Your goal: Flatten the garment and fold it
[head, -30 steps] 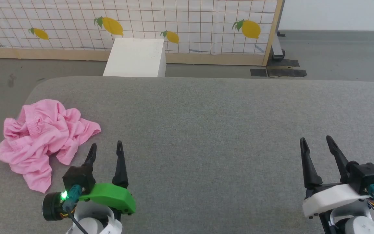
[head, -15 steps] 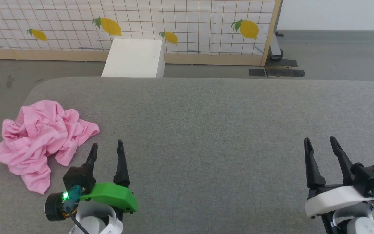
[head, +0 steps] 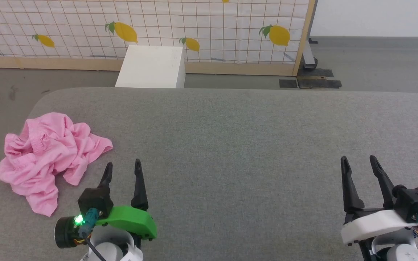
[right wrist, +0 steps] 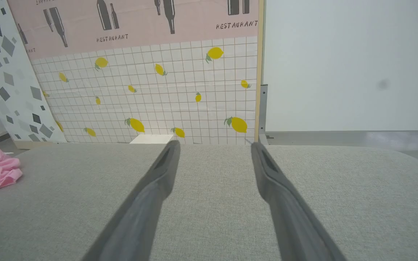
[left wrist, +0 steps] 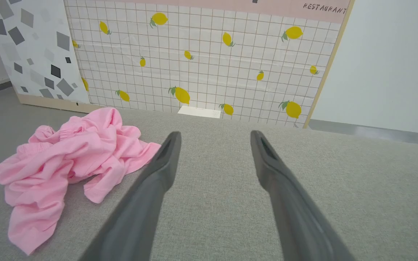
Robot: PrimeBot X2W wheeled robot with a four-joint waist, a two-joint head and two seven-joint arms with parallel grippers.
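Near the left edge of the grey fabric-covered surface (head: 230,145), the pink shorts (head: 51,159) are seen lying in a crumpled heap. The gathered waistband can be traced only in part among the folds, and the two legs cannot be told apart. In the right wrist view the heap is cut off by the left edge.

The left gripper (head: 123,164) is held just beside the shorts without touching them, its fingers spread wide with nothing between them. The right gripper (head: 358,158), well apart at the other side, is likewise spread and empty. Both wrists are cut off by the bottom edge of the head view.

A white box (head: 151,67) beyond the surface is partly hidden by its far edge. On the pink strip (right wrist: 140,21) above the lemon-print panel (head: 212,21), "RESTAURANT" (right wrist: 236,24) can be read beneath bottle silhouettes cropped at the top. A further copy at the left is cut down to its last letters.
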